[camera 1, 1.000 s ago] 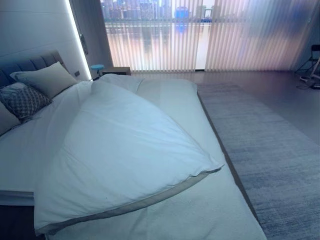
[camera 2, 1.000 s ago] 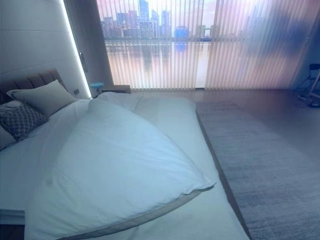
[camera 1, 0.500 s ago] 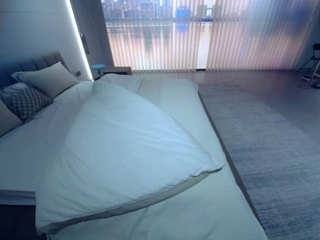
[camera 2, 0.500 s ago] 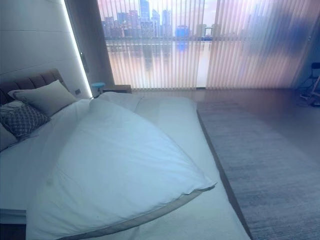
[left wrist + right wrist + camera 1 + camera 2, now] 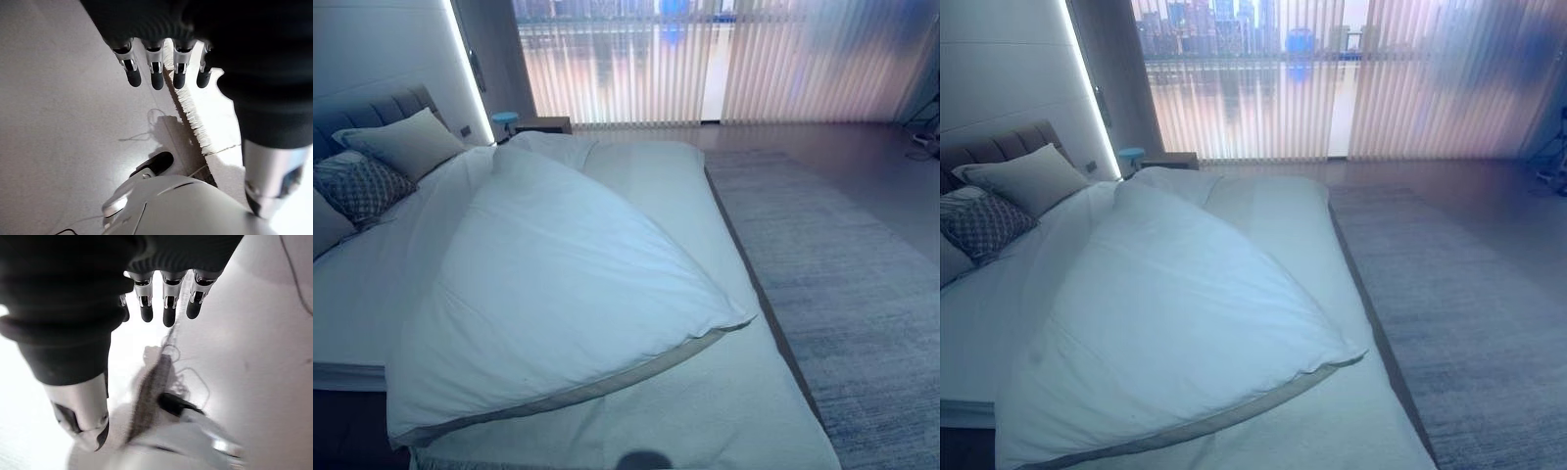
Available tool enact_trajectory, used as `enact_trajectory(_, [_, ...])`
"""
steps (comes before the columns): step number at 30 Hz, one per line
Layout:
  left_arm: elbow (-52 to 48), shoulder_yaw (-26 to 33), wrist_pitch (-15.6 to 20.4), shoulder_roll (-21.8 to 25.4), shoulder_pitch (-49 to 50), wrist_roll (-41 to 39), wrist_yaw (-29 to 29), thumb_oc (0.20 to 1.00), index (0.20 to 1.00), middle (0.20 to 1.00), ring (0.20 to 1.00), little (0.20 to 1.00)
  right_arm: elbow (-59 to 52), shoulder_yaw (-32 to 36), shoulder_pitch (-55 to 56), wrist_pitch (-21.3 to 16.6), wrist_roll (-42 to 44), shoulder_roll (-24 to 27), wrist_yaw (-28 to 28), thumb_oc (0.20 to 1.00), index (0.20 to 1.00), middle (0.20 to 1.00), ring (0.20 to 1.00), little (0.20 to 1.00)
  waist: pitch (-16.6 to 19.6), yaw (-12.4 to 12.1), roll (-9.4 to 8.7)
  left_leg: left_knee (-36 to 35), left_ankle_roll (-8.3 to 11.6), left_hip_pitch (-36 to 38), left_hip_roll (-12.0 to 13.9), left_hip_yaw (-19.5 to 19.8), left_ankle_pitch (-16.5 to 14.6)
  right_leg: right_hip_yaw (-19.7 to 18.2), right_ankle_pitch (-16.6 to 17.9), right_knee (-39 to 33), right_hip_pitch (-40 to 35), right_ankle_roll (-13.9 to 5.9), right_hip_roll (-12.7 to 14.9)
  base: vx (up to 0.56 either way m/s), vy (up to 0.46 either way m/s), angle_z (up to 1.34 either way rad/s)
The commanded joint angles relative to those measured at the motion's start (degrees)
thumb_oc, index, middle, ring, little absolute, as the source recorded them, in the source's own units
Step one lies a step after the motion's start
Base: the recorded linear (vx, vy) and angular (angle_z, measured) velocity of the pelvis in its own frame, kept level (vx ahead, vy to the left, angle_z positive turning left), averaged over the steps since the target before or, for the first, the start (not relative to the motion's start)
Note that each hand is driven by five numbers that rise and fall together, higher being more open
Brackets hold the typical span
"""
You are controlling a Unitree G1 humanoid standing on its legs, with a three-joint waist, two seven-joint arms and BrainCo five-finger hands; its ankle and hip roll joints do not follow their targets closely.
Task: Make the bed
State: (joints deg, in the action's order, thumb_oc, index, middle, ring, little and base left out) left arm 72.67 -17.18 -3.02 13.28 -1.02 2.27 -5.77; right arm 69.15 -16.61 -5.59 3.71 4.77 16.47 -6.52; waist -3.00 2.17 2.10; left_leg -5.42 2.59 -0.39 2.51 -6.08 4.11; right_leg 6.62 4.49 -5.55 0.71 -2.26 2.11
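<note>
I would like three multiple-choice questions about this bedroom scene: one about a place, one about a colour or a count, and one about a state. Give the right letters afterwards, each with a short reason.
1. Where do the pillows lie?
A. by the headboard
B. at the foot of the bed
C. on the rug

2. What colour is the duvet?
A. red
B. white
C. black

3. How does the duvet lie on the bed?
A. spread flat over the whole bed
B. folded back, with one corner pointing at the rug side
C. rolled up on the floor

Answers:
1. A, the pillows rest against the headboard at the far left.
2. B, it is pale white with a grey band along its near edge.
3. B, the corner lies near the bed's rug side, and the sheet is bare toward the foot.
</note>
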Motion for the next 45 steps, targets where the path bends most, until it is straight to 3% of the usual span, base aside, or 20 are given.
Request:
enact_trajectory(1, [0.84,-1.04,0.53,-0.75,-6.36,-3.78,-2.56,1.0,1.0,1.0,1.0,1.0,-3.89,0.45,-10.52,-2.18,5.94,1.39,-2.9,1.0,1.0,1.0,1.0,1.0,-5.86,-1.55,-1.42,0.42,0.07,-0.83,-2.76,-0.16,-2.1,0.71,0.1,0.92,2.3,-5.05,1.9,-0.05,-0.01,0.01])
enact_trajectory(15, [-2.68,-7.48,0.28,-0.98,-11.45,-7.5,-6.11,1.0,1.0,1.0,1.0,1.0,-4.58,1.85,-31.31,-4.44,21.58,4.35,-9.73,1.0,1.0,1.0,1.0,1.0,-11.25,-3.6,0.06,0.42,0.36,-8.43,-3.06,1.46,0.18,1.71,0.65,2.34,9.79,-4.47,2.23,0.0,-0.007,0.06])
enact_trajectory(17, [-3.12,-7.97,0.49,-1.42,-12.15,-9.67,-6.75,1.0,1.0,1.0,1.0,1.0,-2.43,4.01,-36.95,-5.68,28.6,4.36,-11.43,1.0,1.0,1.0,1.0,1.0,-12.49,-3.99,0.57,0.42,0.47,-10.14,-3.07,2.09,0.6,1.87,0.68,2.5,11.32,-4.3,2.24,0.01,0.0,0.09])
enact_trajectory(27, [-4.39,-9.25,0.96,-2.19,-13.11,-15.49,-7.89,1.0,1.0,1.0,1.0,1.0,1.49,8.45,-53.06,-9.59,45.09,7.63,-14.82,1.0,1.0,1.0,1.0,1.0,-16.1,-5.49,1.42,0.42,0.78,-15.72,-3.08,3.78,1.84,2.59,1.28,2.33,16.16,-4.15,2.06,0.01,-0.004,0.06])
enact_trajectory(45, [-7.64,-12.48,1.75,-2.48,-15.96,-19.2,-9.38,1.0,1.0,1.0,1.0,1.0,5.07,2.76,-71.62,-9.78,44.24,15.33,-16.57,1.0,1.0,1.0,1.0,1.0,-21.76,-7.63,-0.16,0.42,1.07,-26.79,-2.95,6.6,4.66,3.93,3.16,3.95,26.63,-4.25,1.52,-0.03,0.011,0.07])
